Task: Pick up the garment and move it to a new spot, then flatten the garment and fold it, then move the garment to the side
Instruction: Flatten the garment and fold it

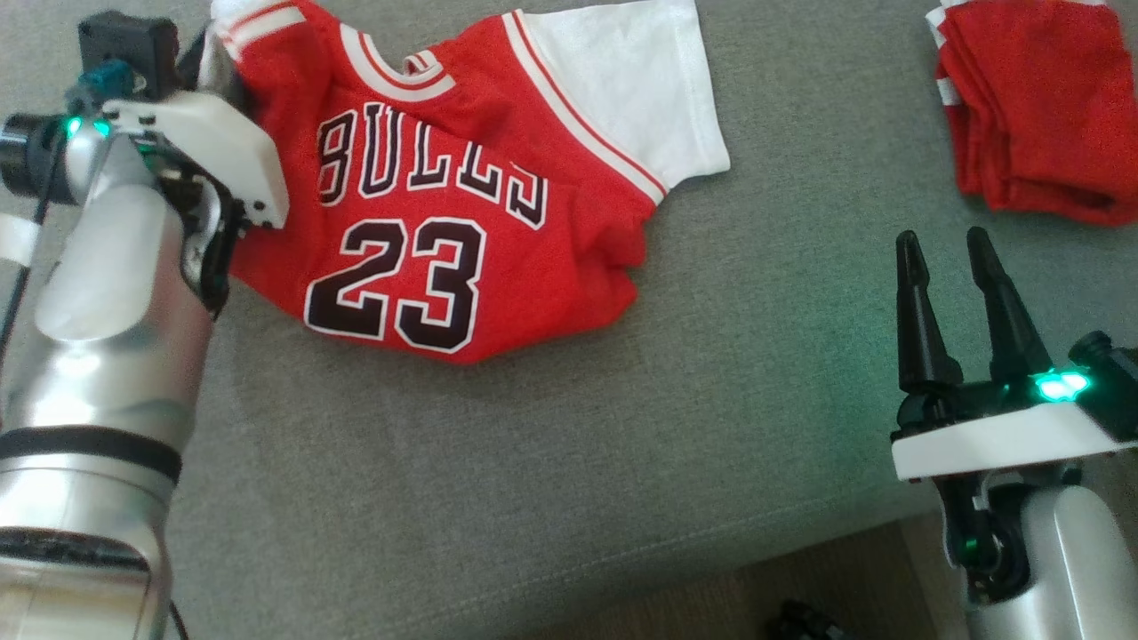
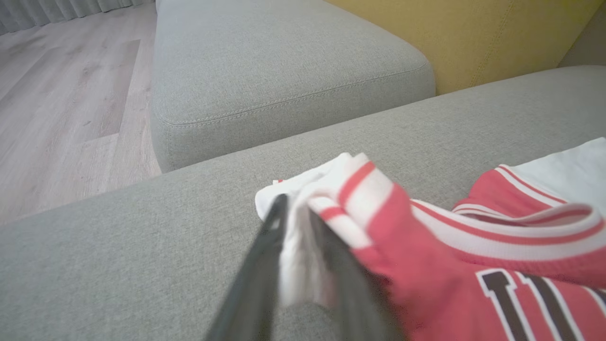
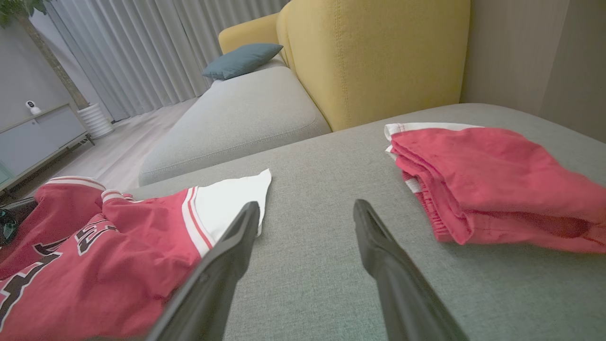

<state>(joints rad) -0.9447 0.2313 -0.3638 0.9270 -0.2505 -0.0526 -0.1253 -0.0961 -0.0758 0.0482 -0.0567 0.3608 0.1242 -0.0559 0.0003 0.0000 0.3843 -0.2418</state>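
Item: red Bulls jersey (image 1: 444, 222), front up on the grey sofa cushion (image 1: 711, 400), left of centre. Left gripper (image 2: 297, 208) pinches its white sleeve cuff (probably to tug it flat). Right gripper (image 1: 942, 240) spread, empty, standing by. Long axis runs near-to-far; collar points away from the robot, hem nearest, rumpled.

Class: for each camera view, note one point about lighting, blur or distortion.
Head view: the right gripper's lamp tints the grey cushion green. Left wrist view: the left gripper and the Bulls jersey sleeve in its jaws are blurred. Right wrist view: wide-angle stretch at the bottom edge; folded red garment evenly lit.
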